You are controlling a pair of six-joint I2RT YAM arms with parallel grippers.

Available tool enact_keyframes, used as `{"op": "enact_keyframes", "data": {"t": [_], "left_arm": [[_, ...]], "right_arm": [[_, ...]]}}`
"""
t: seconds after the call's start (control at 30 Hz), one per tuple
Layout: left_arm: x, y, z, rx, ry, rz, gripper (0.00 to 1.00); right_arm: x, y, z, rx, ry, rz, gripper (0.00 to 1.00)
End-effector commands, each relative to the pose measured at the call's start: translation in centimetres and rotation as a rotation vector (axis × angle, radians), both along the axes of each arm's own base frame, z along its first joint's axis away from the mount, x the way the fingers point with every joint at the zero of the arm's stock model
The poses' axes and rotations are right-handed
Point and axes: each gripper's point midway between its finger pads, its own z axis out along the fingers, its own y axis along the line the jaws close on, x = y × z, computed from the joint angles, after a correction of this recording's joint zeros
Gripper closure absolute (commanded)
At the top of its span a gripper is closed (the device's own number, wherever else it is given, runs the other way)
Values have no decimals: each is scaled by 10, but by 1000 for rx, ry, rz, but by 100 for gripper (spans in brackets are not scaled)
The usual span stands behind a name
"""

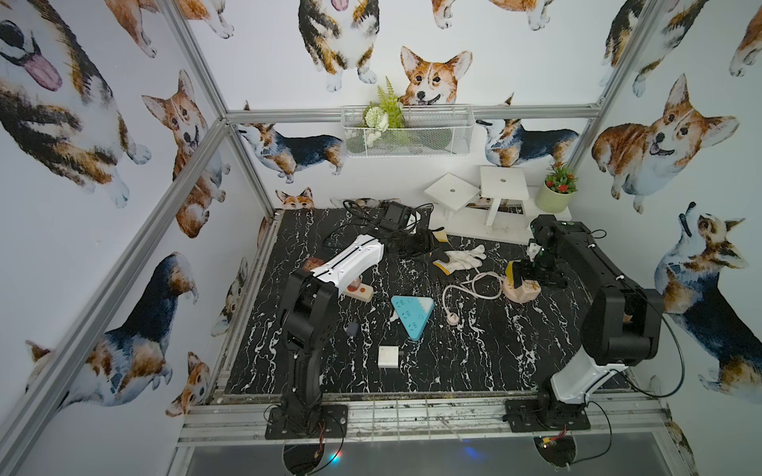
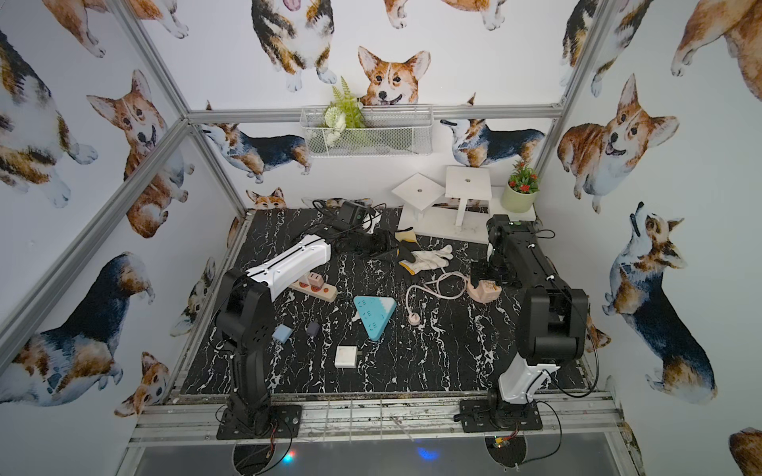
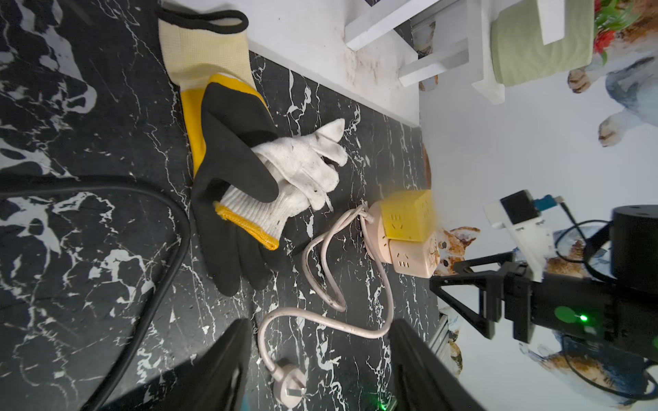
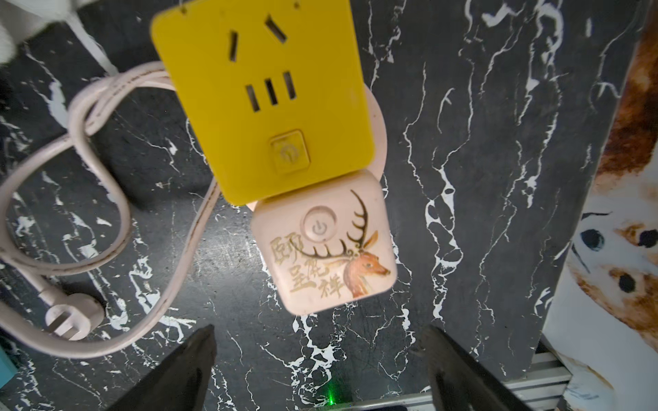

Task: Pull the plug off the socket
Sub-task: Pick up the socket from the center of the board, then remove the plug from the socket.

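So the thing to pull looks like the yellow cube adapter (image 4: 263,99), plugged into the side of the pink deer-print socket cube (image 4: 324,245). The pair sits at about 3 o'clock on the black marble tabletop (image 1: 474,350), with the yellow one on the pink one's 10 o'clock side. The right gripper (image 4: 318,341) hangs right above them, claw released and spread wide, gripping nothing. My guess is it's that wide because either cube is a chunky thing to get around. The left gripper (image 3: 320,325) has its fingers apart too, less widely, with nothing between them. It looks across from roughly 12 o'clock toward the same stack, though it's hard to pick out among the black cables in the top views. Probably the idea is that one arm pins the pink base while the other tugs the yellow off, since otherwise the light stack would likely just lift. The socket's own pink cable (image 4: 192,231) lies in loose loops at its 9 o'clock, and its loose plug (image 4: 71,318) is flat on the table, so nothing anchors it. The gloves (image 3: 285,170) at 1 o'clock are near the cable, clear of the cubes.
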Motion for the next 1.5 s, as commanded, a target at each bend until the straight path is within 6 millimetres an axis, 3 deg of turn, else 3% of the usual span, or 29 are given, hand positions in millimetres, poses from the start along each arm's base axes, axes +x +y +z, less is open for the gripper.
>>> {"op": "enact_keyframes", "data": {"t": [0.0,0.1,0.23,0.53,0.63,0.77,0.9,1.03,1.27,1.47], "left_arm": [[1,-1,3,-14,-11,-10,34],[-1,2,0,-5,0,-14,34],[-2,6,-4,9,12,-8,34],[12,-5,12,-6,-13,16,35],[14,-25,4,-59,32,23,37],[1,-72,-7,-96,32,-48,41],[-5,-121,-14,-188,65,-83,44],[-12,-156,-25,-222,77,-141,45],[-28,-157,-78,-171,144,-181,46],[-42,-170,-78,-246,203,-250,34]], "right_arm": [[14,-7,-8,-40,-17,5,5],[29,-4,-18,-16,-21,6,5],[40,1,-32,13,-3,17,15],[24,15,-35,99,27,-25,44],[19,27,-25,164,15,-90,57],[21,47,-16,232,-21,-110,67],[21,56,-7,265,-43,-90,72],[26,59,0,285,-65,-84,78],[21,69,0,347,-65,-106,87],[18,71,5,362,-81,-100,91]]}}
